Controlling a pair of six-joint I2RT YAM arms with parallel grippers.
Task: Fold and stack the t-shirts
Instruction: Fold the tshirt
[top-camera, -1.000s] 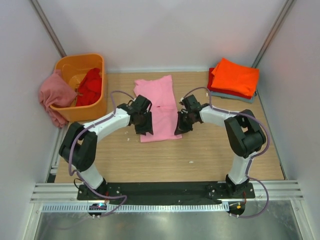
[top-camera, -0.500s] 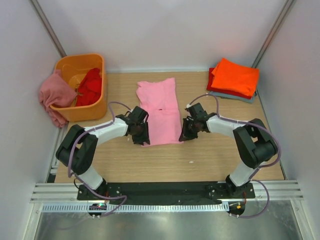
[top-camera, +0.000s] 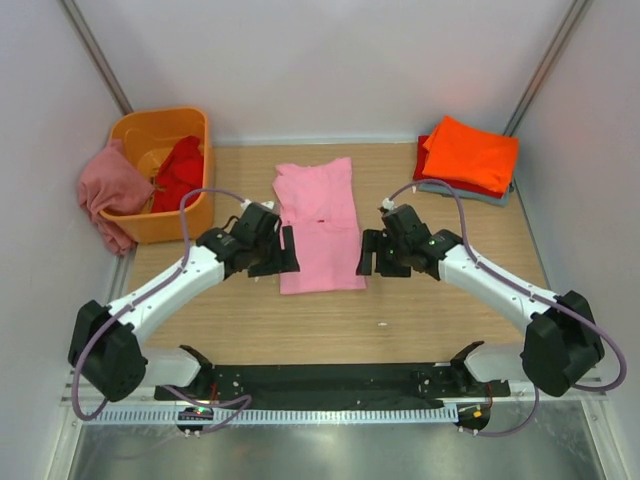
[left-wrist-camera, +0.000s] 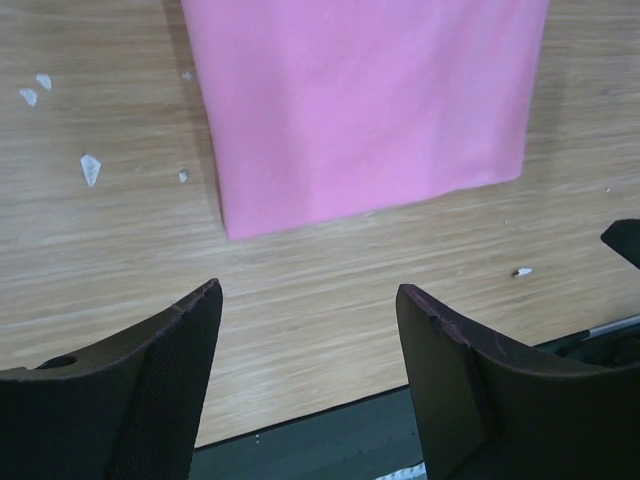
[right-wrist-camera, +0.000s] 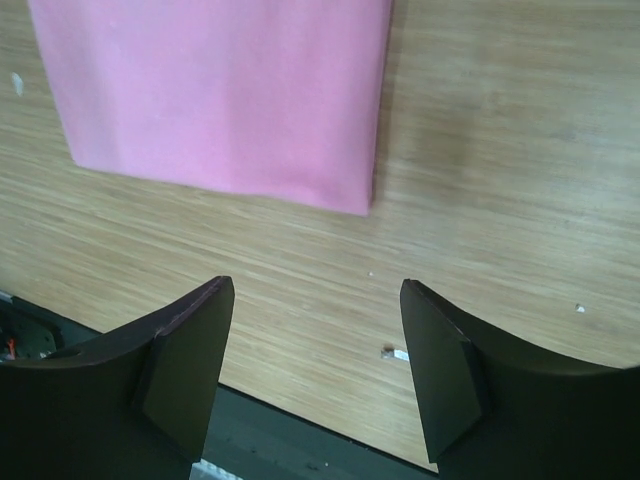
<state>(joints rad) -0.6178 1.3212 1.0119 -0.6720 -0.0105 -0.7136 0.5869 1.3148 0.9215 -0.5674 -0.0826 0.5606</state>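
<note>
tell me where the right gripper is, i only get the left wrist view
observer: the right gripper is open and empty, beside the pink shirt, at its right edge.
operator: any shirts folded already
observer: a folded orange shirt tops other folded shirts at the far right corner of the table.
operator: what's unfolded
observer: a red shirt sits crumpled in the orange tub at far left, and a dusty rose shirt hangs over its left rim.
</note>
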